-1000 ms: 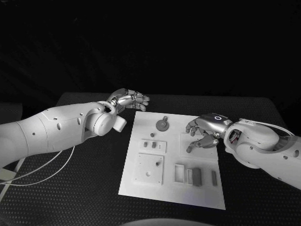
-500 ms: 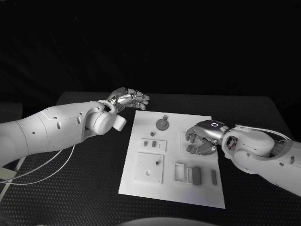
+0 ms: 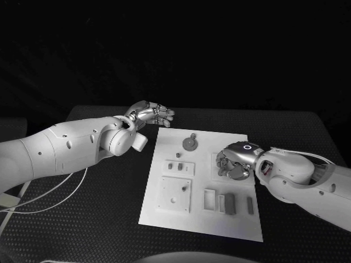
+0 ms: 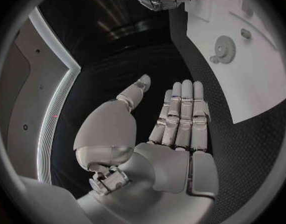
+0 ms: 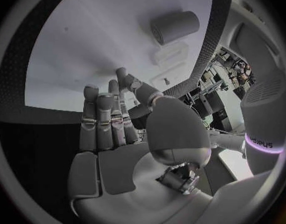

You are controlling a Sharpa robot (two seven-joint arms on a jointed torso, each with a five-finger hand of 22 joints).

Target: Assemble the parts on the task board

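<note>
R hand [image 3: 232,164] hovers low over task board [image 3: 193,216] mid-right, fingers curled, holding nothing. L hand [image 3: 150,115] open, off the board's far-left corner. Cylinder part [image 5: 175,27] lies on board ahead of R fingers; prob light, rigid, rolls easily, so pinch across mid-body.

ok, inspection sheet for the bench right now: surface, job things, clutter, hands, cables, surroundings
Surface: black table, textured top; it carries the task board.
Job's things: white task board lies flat mid-table. A round gear-like part sits near its far edge, small parts stand in slots at its left middle, and a cylinder part lies on it by the right hand.
Clutter: nothing seen.
Hands: left hand off the board's far left corner, fingers straight, holding nothing. Right hand over the board's right side, holding nothing.
Cables: thin white cables beneath the left arm.
Surroundings: dark beyond the table.
</note>
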